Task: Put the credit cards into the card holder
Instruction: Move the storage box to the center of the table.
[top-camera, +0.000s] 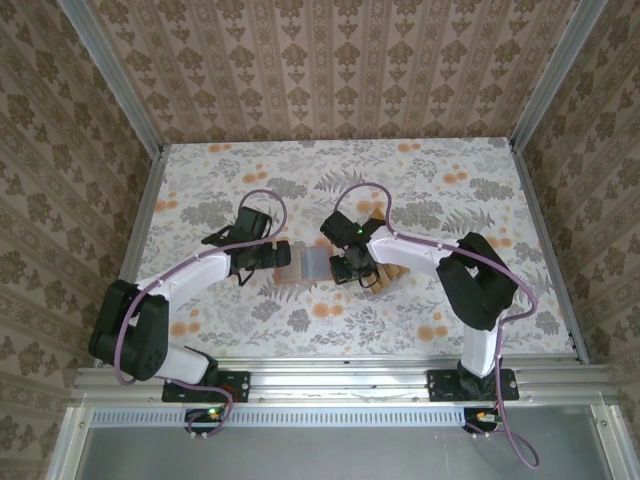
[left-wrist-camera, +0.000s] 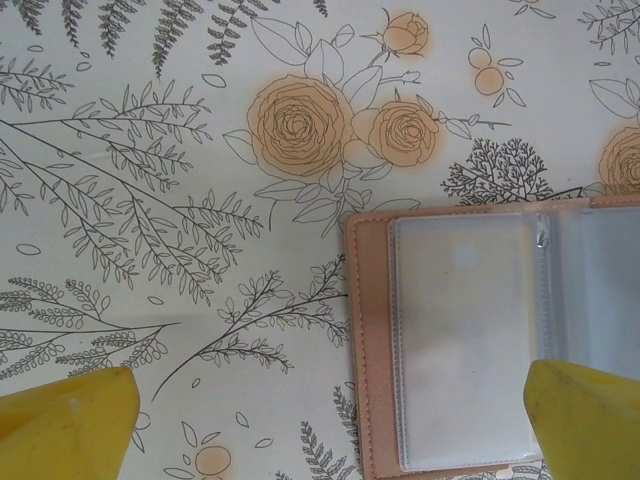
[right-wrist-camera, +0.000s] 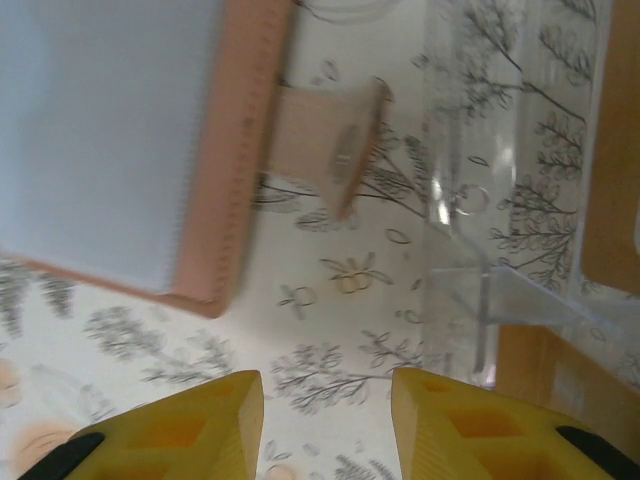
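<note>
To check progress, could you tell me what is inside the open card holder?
The card holder has clear sleeves that look empty; only pale lining shows through. One corner is hidden under a fingertip of the left gripper.

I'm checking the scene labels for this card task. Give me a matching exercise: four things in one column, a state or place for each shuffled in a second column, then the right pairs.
Things:
1. card holder
2. credit cards
3. left gripper
4. right gripper

States and places:
A. fingers closer together, only tablecloth between them
B. tan, beside a clear stand
C. lying open, clear sleeves facing up
D. fingers spread wide, a holder sleeve between them

Pairs: 1-C, 2-B, 3-D, 4-A
</note>
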